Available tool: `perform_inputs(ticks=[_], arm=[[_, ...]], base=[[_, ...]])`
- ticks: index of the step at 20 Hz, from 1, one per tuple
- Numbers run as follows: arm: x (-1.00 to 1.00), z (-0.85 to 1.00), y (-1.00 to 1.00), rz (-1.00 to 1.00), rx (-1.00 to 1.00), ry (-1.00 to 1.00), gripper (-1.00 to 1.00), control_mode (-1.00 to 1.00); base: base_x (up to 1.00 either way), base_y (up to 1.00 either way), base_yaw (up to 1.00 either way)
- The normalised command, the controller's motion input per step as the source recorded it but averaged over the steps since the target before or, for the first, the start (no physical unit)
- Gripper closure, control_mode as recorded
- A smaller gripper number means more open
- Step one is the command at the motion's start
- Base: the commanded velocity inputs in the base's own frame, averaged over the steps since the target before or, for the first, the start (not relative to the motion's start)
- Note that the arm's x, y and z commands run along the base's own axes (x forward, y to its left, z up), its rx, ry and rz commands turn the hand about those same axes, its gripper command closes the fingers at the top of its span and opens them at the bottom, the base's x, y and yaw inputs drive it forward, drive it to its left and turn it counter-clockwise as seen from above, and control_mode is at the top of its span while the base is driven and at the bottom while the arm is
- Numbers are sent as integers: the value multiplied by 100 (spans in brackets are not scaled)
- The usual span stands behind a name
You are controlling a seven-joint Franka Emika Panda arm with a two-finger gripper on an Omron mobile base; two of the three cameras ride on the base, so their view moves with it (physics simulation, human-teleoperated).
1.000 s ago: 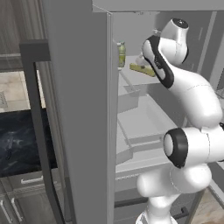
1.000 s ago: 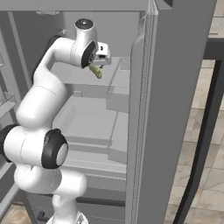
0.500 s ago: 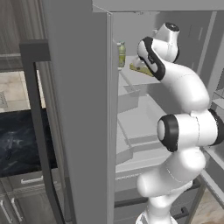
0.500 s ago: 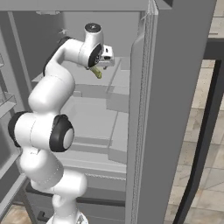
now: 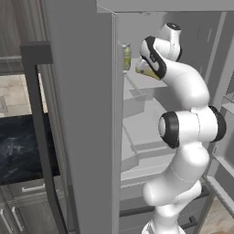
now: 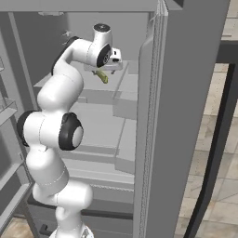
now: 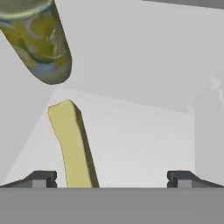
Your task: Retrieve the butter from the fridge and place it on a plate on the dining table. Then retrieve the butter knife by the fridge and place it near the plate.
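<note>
A matt, olive-yellow butter [image 7: 73,146] bar with smooth flat faces. Beside it, a glossy, see-through bottle [image 7: 37,40]. The fridge [image 5: 82,114] looks like smooth grey metal, with plain matt shelves inside.

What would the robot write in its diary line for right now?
stage: reaching into fridge | tool: open, around nothing | butter: on shelf, between the fingertips, nearer one | bottle: beside butter

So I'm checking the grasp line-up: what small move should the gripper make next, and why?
Probably slide sideways toward the butter before closing. In the hand view the gripper is open, and the bar lies beside one fingertip rather than centred between the two, with the bottle beyond it.
</note>
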Motion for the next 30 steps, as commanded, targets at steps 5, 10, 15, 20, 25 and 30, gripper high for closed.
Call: perform_inputs(ticks=[5, 10, 15, 20, 25, 30], arm=[[0, -34, 0, 1, -1, 5, -100, -100], [0, -15, 2, 0, 0, 1, 100, -100], [0, -7, 8, 0, 0, 1, 100, -100], [-1, 0, 4, -2, 0, -1, 100, -100], [-23, 0, 9, -39, 0, -5, 100, -100], [-35, 0, 10, -53, 0, -1, 100, -100]], base=[[0, 0, 0], [0, 0, 0], [0, 0, 0], [0, 0, 0], [0, 0, 0], [0, 0, 0]])
